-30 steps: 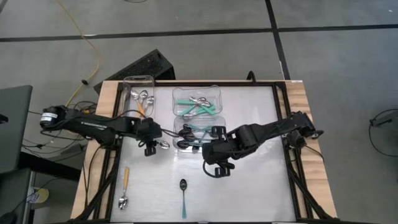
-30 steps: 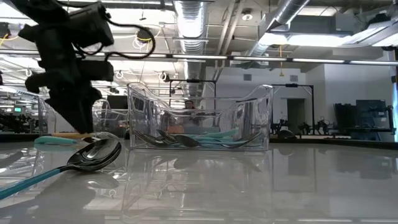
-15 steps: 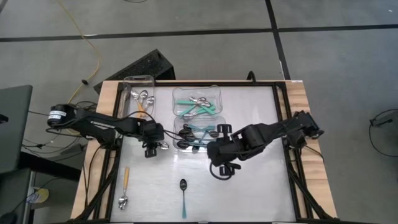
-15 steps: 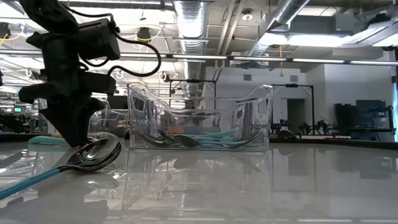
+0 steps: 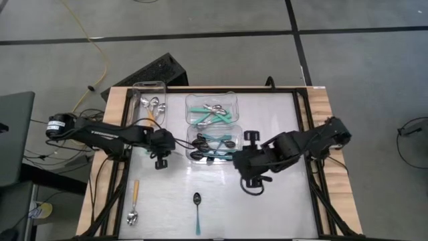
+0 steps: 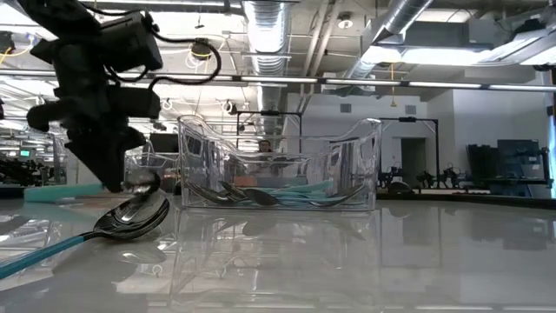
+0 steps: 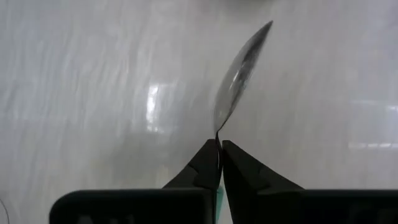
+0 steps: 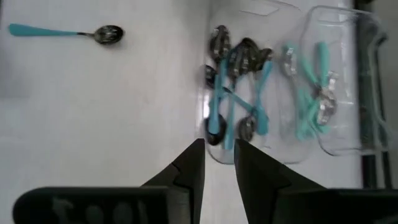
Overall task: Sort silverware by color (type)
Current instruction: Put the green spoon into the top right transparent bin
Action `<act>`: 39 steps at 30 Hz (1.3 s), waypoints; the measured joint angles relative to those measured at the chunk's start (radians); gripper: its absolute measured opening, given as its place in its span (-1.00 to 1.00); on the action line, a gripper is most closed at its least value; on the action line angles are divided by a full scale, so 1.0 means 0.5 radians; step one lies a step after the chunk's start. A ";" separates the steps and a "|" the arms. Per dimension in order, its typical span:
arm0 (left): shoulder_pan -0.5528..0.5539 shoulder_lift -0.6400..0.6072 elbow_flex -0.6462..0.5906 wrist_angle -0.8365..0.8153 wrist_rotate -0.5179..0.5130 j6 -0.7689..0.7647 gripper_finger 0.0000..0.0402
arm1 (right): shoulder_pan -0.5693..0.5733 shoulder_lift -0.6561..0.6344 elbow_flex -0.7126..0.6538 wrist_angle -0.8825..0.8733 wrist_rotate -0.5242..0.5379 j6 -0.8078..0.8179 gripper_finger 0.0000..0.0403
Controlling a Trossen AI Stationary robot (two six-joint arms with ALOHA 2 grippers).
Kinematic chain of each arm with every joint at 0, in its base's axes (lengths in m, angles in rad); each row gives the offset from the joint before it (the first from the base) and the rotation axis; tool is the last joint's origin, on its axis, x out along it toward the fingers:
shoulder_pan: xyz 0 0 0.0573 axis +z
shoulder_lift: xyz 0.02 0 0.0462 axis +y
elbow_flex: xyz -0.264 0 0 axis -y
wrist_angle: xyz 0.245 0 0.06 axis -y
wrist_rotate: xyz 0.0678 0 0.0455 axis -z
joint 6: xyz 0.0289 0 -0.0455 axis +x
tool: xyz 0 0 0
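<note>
My left pincer point(image 7: 220, 163): closed on the thin neck of a silver spoon point(image 7: 241, 70); the shiny bowl points away from my fingers, above the bare table point(image 5: 281, 120).
Where it is: just beside the near tub point(image 5: 212, 144), on its left side.
My right pincer point(image 8: 217, 163): fingers a little apart, holding nothing; it hangs over the table near the right side of that same tub.
Near tub: black-bowled spoons point(image 8: 231, 87) with teal handles lie inside.
Far tub point(image 5: 210, 110): silver spoons with teal handles point(image 8: 311, 87).
Third tub point(image 5: 148, 100): silver spoons, orange handles.
Loose on table: one black teal spoon point(image 5: 196, 211), one silver orange spoon point(image 5: 134, 201), both near the front edge.
</note>
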 joint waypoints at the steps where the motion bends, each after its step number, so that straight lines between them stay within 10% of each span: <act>1: -0.001 -0.024 0.001 0.000 0.001 -0.002 -0.99 | 0.001 -0.044 -0.049 0.010 0.025 0.024 -0.45; 21: -0.031 -0.184 0.840 -0.633 -0.105 -0.042 -1.00 | -0.115 -1.086 -1.576 0.915 0.121 0.201 -0.45; 39: 0.720 1.021 1.834 -0.281 0.068 0.671 -1.00 | -0.279 -1.179 -1.869 1.422 0.011 -0.007 -0.45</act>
